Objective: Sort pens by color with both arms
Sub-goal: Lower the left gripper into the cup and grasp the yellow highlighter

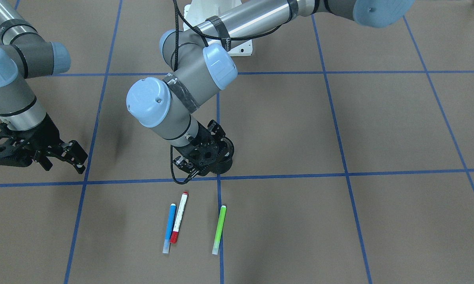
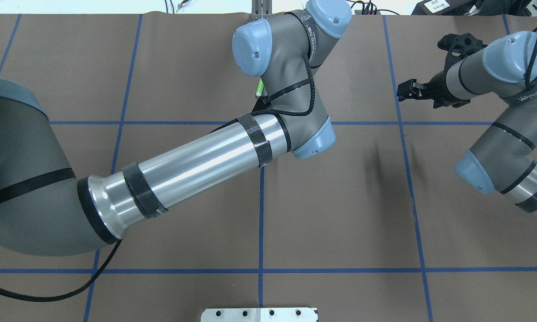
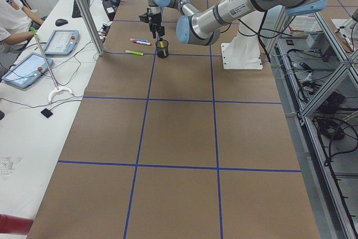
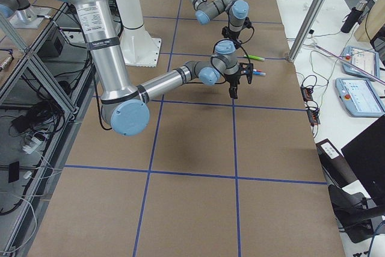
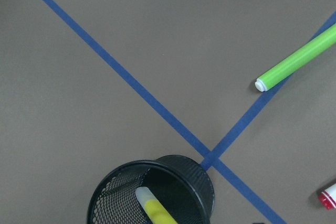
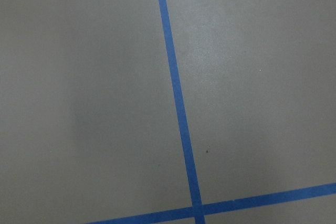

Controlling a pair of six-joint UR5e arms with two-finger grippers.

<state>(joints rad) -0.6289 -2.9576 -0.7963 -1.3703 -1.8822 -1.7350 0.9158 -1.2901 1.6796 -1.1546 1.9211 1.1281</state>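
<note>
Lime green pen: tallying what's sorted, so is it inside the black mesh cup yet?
No, the lime green pen lies outside the black mesh cup, which holds the yellow pen.

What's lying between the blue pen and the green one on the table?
The white pen, red at both ends, lies close beside the blue pen. From there to the green pen the table is bare. The front-facing view shows this.

Yellow pen (image 5: pixel 153 208) in mesh cup (image 5: pixel 199 182), lower end past the view's edge
</note>
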